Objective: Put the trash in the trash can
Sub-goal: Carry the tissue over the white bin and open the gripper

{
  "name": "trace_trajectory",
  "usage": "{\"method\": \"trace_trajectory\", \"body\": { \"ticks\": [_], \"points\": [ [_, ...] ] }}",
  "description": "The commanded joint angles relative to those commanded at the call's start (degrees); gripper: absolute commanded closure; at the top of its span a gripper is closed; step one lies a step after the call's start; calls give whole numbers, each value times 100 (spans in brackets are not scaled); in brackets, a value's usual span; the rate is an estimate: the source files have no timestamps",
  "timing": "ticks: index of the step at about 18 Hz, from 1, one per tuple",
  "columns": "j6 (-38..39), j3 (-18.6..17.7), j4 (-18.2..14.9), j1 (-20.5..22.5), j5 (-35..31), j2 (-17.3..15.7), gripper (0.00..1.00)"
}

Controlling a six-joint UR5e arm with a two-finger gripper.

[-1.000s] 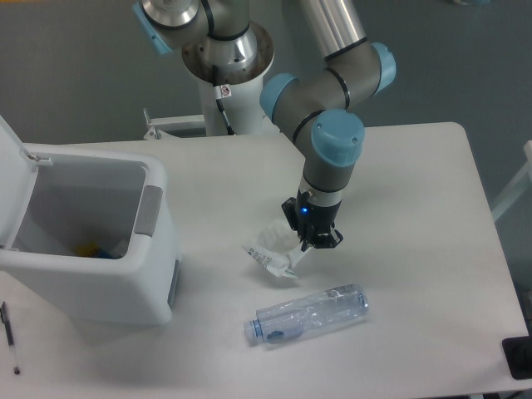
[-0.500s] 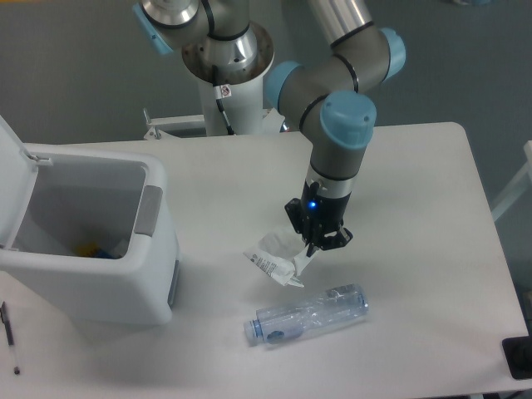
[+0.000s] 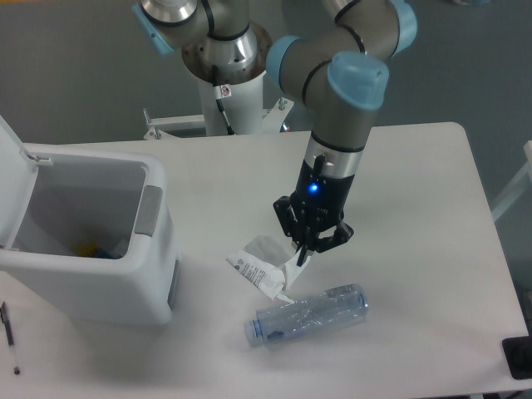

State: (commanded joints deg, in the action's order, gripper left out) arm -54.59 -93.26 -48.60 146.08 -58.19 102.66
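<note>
Lifted since a moment ago, the crumpled white paper wrapper [image 3: 264,268] hangs pinched in the black two-finger gripper [image 3: 304,252] above the white table [image 3: 416,208], near the crushed clear plastic bottle [image 3: 307,314]; the white boxy trash can [image 3: 91,245] stands open against grey floor.

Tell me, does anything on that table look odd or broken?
The clear plastic bottle lies on its side, crushed and dented. The crumpled paper wrapper hangs from the gripper. A thin pen lies at the table edge beside the trash can, whose lid stands open.
</note>
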Motion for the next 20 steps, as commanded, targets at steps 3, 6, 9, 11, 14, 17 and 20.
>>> {"method": "trace_trajectory", "body": {
  "ticks": [3,6,9,11,14,17,20],
  "points": [
    [219,158,0,-123,159,-114,100],
    [492,176,0,-272,168,-272,100],
    [546,168,0,-377,176,-396,100],
    [615,168,0,-527,159,-457,100],
    [765,98,0,-755,124,-668,100],
    [765,-17,0,-1019,106,-949,100],
    [757,-131,0,-1274,89,-1116,100]
  ]
}}
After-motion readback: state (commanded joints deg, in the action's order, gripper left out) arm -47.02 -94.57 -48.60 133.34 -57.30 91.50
